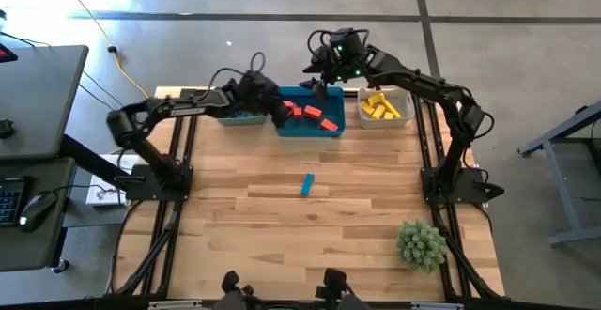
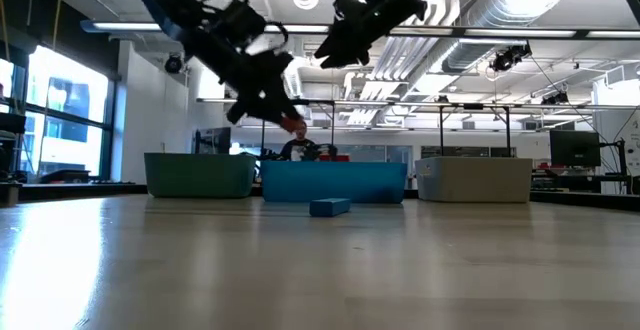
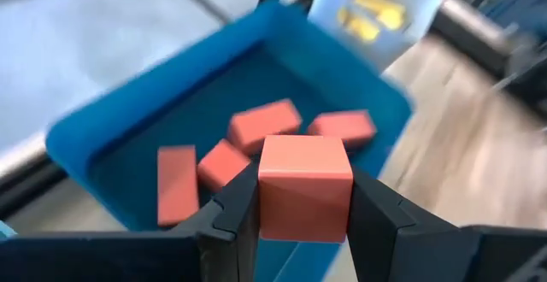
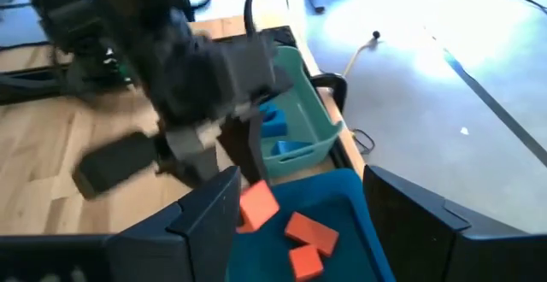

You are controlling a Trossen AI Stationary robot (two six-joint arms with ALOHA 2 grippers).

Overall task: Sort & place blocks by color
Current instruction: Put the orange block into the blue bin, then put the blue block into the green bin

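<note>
My left gripper point(image 1: 282, 111) is shut on a red cube point(image 3: 305, 188) over the left end of the blue bin point(image 1: 324, 129). Several red blocks point(image 3: 256, 128) lie on that bin's floor. My right gripper point(image 1: 320, 86) hovers open above the same bin's far edge, with nothing between its fingers point(image 4: 209, 214). A single blue block point(image 1: 307, 185) lies flat on the wooden table, near the middle. In the low view the cube point(image 2: 292, 123) hangs well above the bins. My left gripper pinches the red cube by two opposite side faces point(image 3: 267, 198) between its two fingers. The fingers slant downward, coming from the table's left. The cube is lifted clear, above the blue bin, with its top and front faces showing.
A teal bin point(image 4: 299, 102) with blue blocks stands left of the blue one, and a white bin point(image 1: 399, 120) with yellow blocks stands right of it, all along the far edge. A spiky green plant point(image 1: 421, 244) sits at the near right.
</note>
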